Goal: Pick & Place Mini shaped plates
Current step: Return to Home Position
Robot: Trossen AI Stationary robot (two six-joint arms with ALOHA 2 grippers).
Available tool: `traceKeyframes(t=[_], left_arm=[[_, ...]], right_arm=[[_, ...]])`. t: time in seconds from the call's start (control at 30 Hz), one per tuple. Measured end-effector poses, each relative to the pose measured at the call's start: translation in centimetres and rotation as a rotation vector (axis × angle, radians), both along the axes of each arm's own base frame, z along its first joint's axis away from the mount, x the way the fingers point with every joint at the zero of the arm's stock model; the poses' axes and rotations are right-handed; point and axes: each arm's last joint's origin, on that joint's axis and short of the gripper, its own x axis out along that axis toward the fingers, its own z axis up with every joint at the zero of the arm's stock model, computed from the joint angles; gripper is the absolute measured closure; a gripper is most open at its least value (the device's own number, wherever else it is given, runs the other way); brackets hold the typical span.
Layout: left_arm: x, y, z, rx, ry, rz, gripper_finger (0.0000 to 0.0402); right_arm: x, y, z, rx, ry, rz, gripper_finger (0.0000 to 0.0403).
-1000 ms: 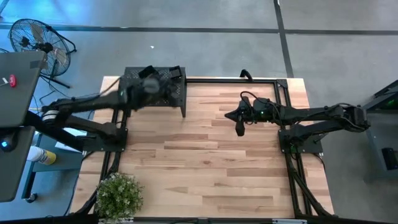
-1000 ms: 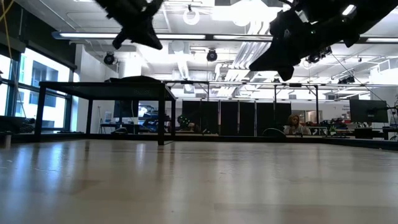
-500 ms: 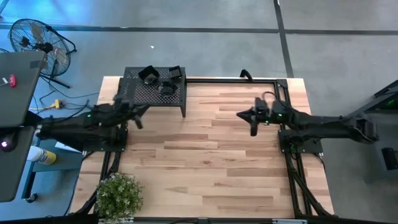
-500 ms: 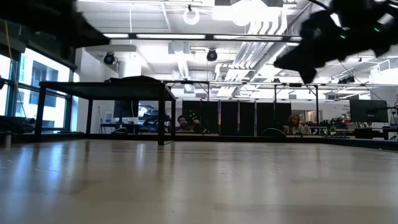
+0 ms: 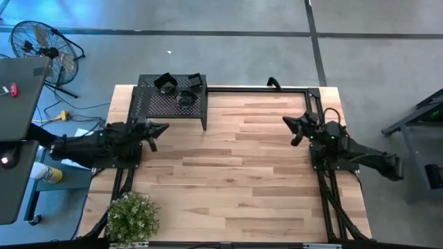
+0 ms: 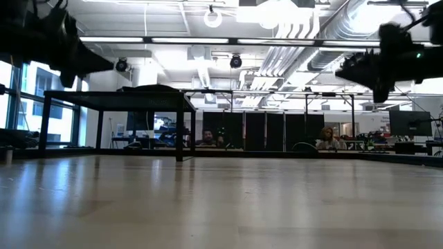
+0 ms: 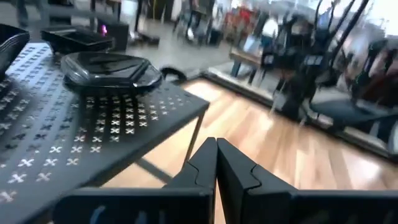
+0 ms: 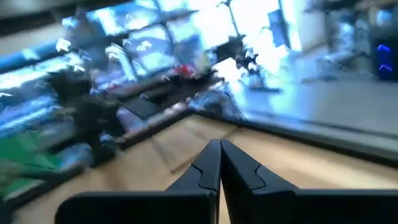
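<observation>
Three mini shaped plates sit on top of the black perforated shelf (image 5: 156, 104) at the table's far left: one (image 5: 165, 83), one (image 5: 194, 80) and one (image 5: 185, 97). In the left wrist view a scalloped plate (image 7: 109, 66) rests flat on the shelf top, with two more (image 7: 76, 40) (image 7: 9, 51) behind it. My left gripper (image 5: 158, 129) (image 7: 216, 149) is shut and empty, just off the shelf's near left corner. My right gripper (image 5: 292, 125) (image 8: 219, 149) is shut and empty, above the table near its right edge.
The shelf (image 6: 114, 100) stands on thin legs on the wooden table (image 5: 228, 173). A potted plant (image 5: 131, 216) sits at the near left corner. A black frame rail (image 5: 256, 88) runs along the far edge. People sit in the room beyond.
My left arm has drawn back from above the shelf toward the table's left and near side, leaving the plates on the shelf top. My right arm has drawn back toward the table's right edge. My left gripper has also sunk lower in the low view.
</observation>
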Motion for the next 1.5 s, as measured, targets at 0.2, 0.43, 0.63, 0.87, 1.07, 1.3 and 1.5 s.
traceKeyframes(t=[0.2,0.43,0.63,0.87,1.07,1.3,1.5], left_arm=[[1.8,0.1,-2.6,-0.001,-0.099,-0.01,0.0401],[2.0,0.4,-3.3,-0.03,-0.067,0.121,0.0401],[2.0,0.4,-3.2,-0.038,-0.08,0.108,0.0401],[1.9,0.4,-3.2,-0.011,-0.07,0.127,0.04],[2.0,0.3,-3.2,-0.014,-0.069,0.088,0.04],[2.0,0.3,-3.2,-0.015,-0.069,0.076,0.04],[2.0,0.3,-3.2,-0.015,-0.069,0.074,0.04]], right_arm=[[-0.1,-0.4,-0.2,0.037,0.001,-0.136,0.0402],[-0.1,-0.5,-0.2,0.023,0.021,-0.147,0.0402],[0.2,0.0,-0.1,-0.149,0.091,0.017,0.0402],[0.2,0.3,-0.5,-0.23,0.155,0.13,0.0402],[0.2,0.2,-0.4,-0.247,0.169,0.064,0.0402],[0.2,0.1,-0.5,-0.244,0.18,0.065,0.0402],[0.2,0.1,-0.5,-0.243,0.18,0.065,0.0402]])
